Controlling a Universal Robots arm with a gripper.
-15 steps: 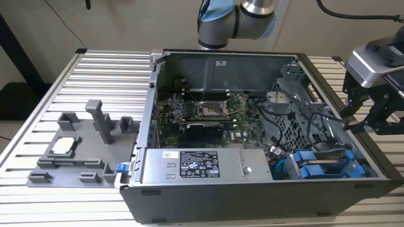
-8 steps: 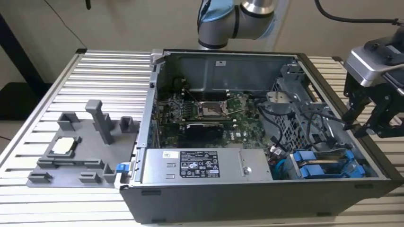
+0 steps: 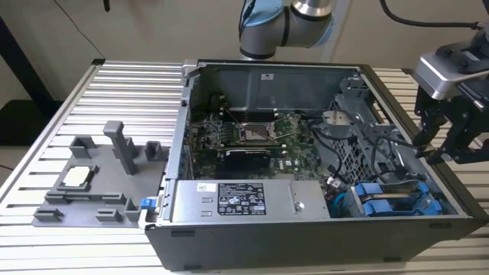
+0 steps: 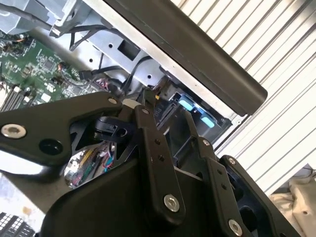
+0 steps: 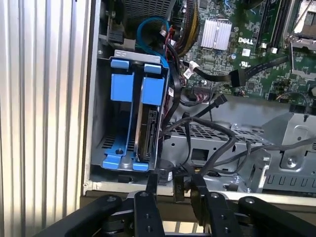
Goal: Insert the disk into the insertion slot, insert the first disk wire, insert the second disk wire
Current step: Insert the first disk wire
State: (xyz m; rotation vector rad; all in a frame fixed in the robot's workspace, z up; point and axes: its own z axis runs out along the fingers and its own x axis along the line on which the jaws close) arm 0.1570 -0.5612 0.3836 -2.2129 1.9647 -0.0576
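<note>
We see the silver hard drive in its bright blue plastic carrier point(image 5: 146, 134) edge-on, its broad faces hidden; the exterior view's top edge cuts off the grey robot arm point(image 3: 287, 26), its right edge the black gripper point(image 3: 432, 150).

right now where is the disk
The disk sits in its blue carrier inside the grey drive cage, at the case's near corner on the exterior view's right, beside the power supply.

Disk point(image 5: 147, 133) inside insertion slot point(image 5: 98, 113)
</note>
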